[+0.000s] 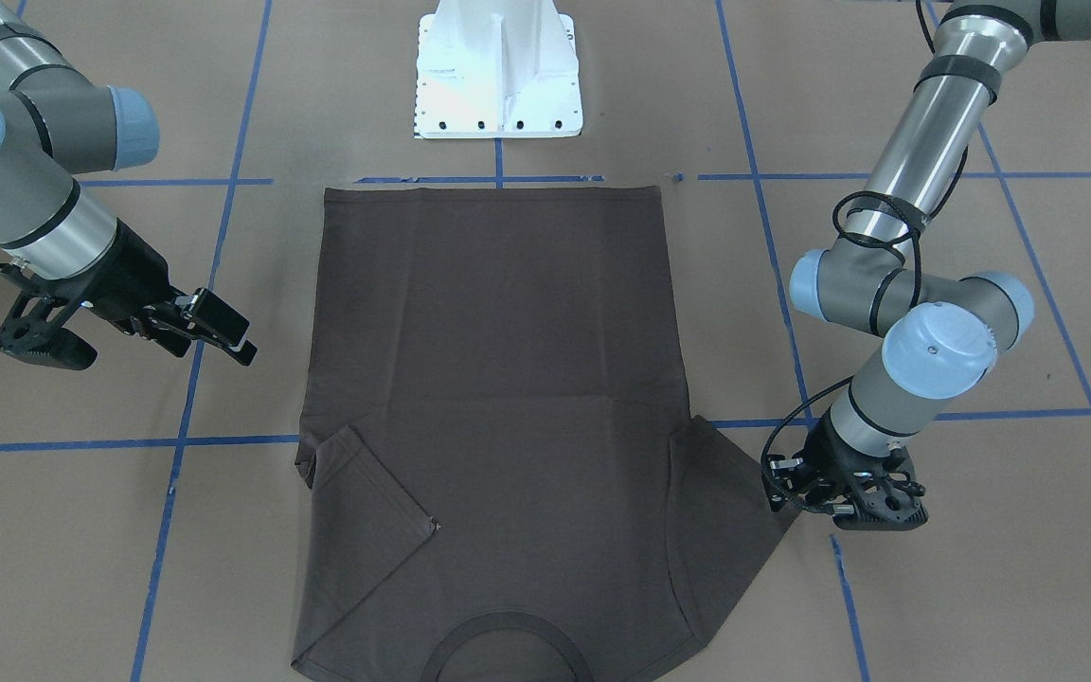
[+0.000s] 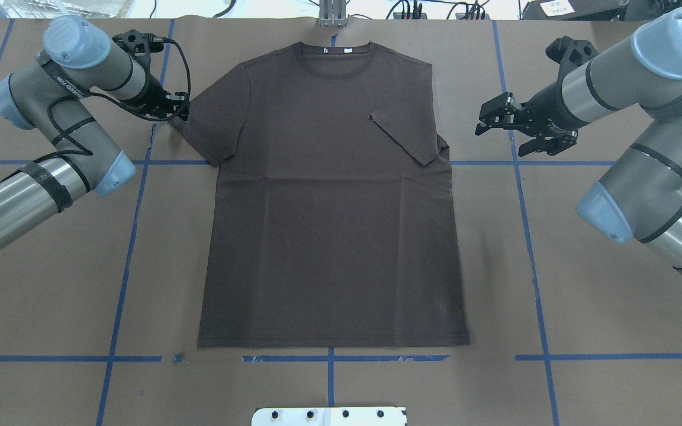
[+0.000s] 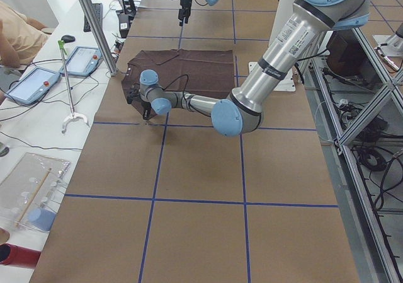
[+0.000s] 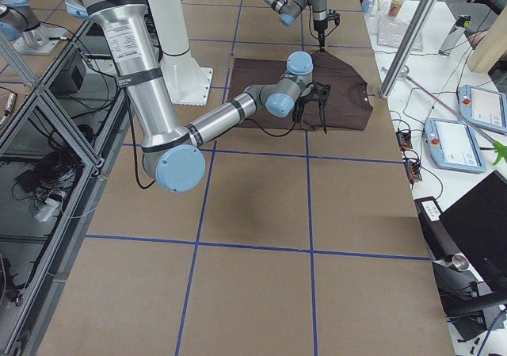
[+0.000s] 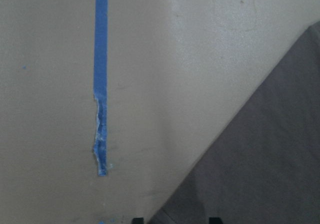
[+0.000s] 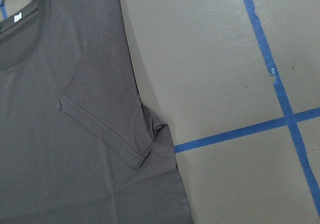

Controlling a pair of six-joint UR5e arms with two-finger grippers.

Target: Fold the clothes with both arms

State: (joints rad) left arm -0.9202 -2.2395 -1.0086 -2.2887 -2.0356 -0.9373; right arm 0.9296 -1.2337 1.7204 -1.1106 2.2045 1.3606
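Shirt [image 2: 329, 236] lies flat on the table [image 2: 589, 296], front up, midway between the two arms. Collar [image 2: 332, 59] is at the edge far from the base [image 1: 498, 85]. Hem sits just short of the blue tape [image 2: 347, 358] line in front of the base. White tags [image 2: 336, 50] show inside the collar.

Right sleeve [image 2: 406, 139] (robot's side) is folded in over the chest, its cuff running on a diagonal. Left sleeve [image 2: 216, 118] is spread out flat on the table.

Left gripper [image 2: 176, 112] is down low at the outer corner of the left sleeve, fingers pointing at the table. In the left wrist view two fingertips [image 5: 214, 220] just show at the bottom edge, set apart, with the sleeve's edge lying between them. The jaws are parted, and as far as I can see the cloth is not pinched.

Right gripper [image 2: 484, 121] hangs over bare table beside the right sleeve, clear of the shirt. Its jaws are spread wide with nothing in them.
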